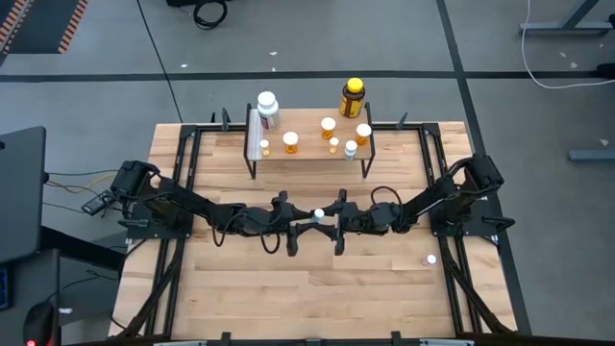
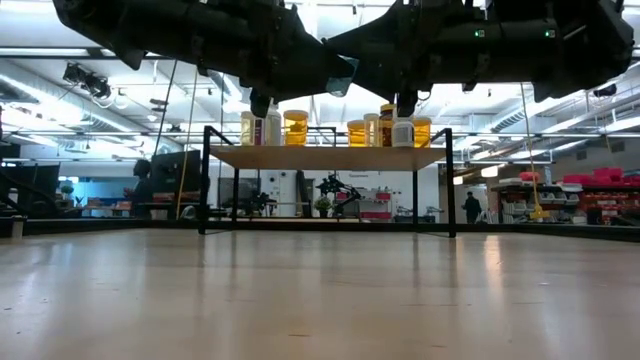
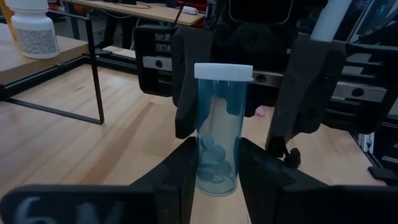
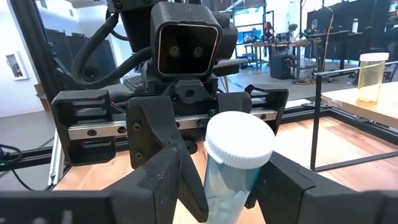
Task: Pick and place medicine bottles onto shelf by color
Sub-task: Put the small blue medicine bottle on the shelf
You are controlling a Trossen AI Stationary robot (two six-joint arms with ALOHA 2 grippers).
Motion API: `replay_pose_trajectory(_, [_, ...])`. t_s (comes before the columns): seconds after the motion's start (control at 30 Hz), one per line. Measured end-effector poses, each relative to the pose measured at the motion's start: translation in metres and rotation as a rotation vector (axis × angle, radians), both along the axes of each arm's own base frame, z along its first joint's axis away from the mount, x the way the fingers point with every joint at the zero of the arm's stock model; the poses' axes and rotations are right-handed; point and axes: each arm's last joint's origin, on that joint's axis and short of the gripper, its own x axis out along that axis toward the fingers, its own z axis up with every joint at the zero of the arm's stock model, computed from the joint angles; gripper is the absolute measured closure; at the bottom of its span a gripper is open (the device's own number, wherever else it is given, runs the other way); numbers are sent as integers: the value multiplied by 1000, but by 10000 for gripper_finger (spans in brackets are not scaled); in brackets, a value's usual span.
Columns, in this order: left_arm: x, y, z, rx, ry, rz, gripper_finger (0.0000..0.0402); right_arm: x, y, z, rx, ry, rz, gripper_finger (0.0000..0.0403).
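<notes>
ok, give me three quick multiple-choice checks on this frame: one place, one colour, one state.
1. Where is the bluish bottle?
A. lying on the floor
B. up between the left gripper and the right gripper
C. inside a box

2. What colour is the cap of the large dark amber bottle on the shelf?
A. yellow
B. white
C. red

3. What is the left gripper doing?
A. open and empty
B. shut on the bluish bottle
C. shut on an orange bottle

Answers: B, the high view shows both grippers meeting at it; A, the high view shows a yellow cap; B, the left wrist view shows its fingers pressed on the bottle's lower body.
</notes>
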Motion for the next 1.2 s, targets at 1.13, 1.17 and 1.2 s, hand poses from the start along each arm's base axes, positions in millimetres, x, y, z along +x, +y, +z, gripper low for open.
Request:
replay_pose_trajectory(1.13, [0, -2, -1, 6, 7, -11, 291, -1, 4, 3, 15, -30, 34, 272])
replay_pose_trajectory(1.17, [0, -2, -1, 8, 7, -11, 289, -1, 4, 3, 14, -30, 31, 272])
replay_pose_trajectory(1.2, [0, -2, -1, 11, 8, -11, 288, -1, 4, 3, 14, -30, 28, 272])
